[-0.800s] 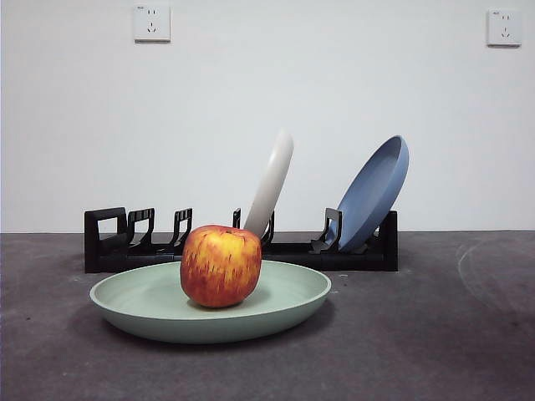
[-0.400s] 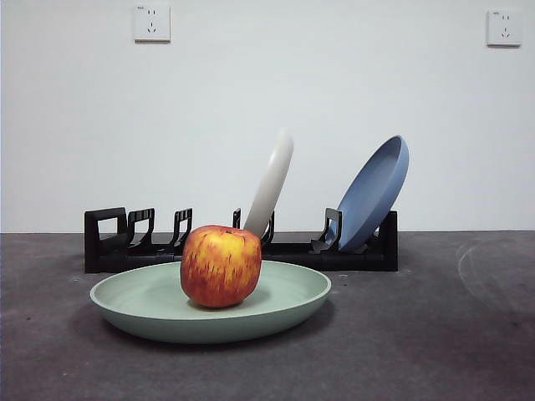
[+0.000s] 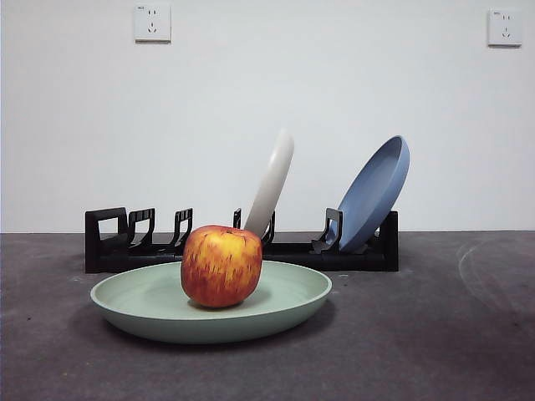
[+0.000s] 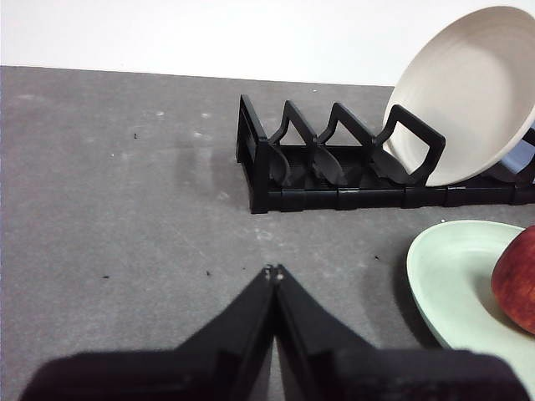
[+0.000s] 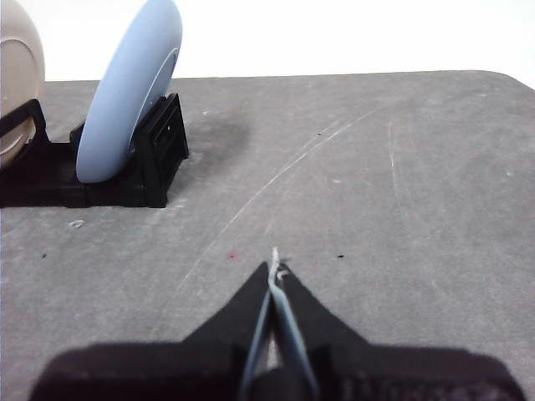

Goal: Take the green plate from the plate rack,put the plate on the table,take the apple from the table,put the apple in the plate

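Both sets of fingers, left (image 4: 273, 271) and right (image 5: 275, 259), closed and empty; apple (image 3: 221, 266) on green plate (image 3: 142, 298).

No readable text showing anywhere.
Nothing is bearing a legible label, brand, number or sign: the two wall sockets (image 3: 152, 22) are showing only slot holes, and the green plate (image 3: 284, 302), the apple (image 3: 221, 266), the plate rack (image 3: 113, 238) and the table (image 3: 435, 334) are all showing plain, unmarked surfaces.
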